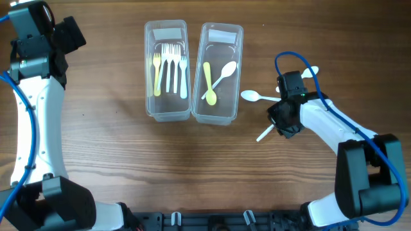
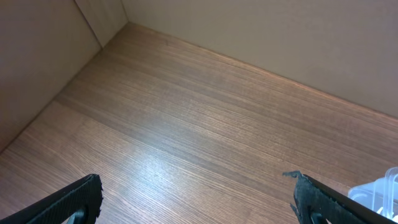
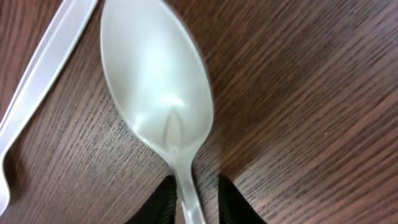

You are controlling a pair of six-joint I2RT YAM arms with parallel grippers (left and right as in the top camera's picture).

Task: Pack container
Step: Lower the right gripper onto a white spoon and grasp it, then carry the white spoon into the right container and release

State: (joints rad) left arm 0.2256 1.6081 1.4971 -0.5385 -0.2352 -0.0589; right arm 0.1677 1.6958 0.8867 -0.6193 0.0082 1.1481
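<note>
Two clear boxes sit mid-table near the far edge, a fork container (image 1: pixel 168 109) and a spoon container (image 1: pixel 218 113). We cannot read their white labels (image 1: pixel 166 33). Toward the right edge, the right gripper (image 3: pixel 194 194) straddles a white spoon (image 3: pixel 158 93); whether it clamps, we cannot tell. The left gripper (image 2: pixel 196 186) gapes wide.

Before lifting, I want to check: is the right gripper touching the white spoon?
Cannot tell. Right wrist view: right gripper straddles white spoon handle; a gap shows beside one finger, other unclear.

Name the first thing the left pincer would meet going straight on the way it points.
Probably the bare table, with nothing else before the left pincer; on a flatter line, the beige wall behind. The clear container sits off to the right.
</note>
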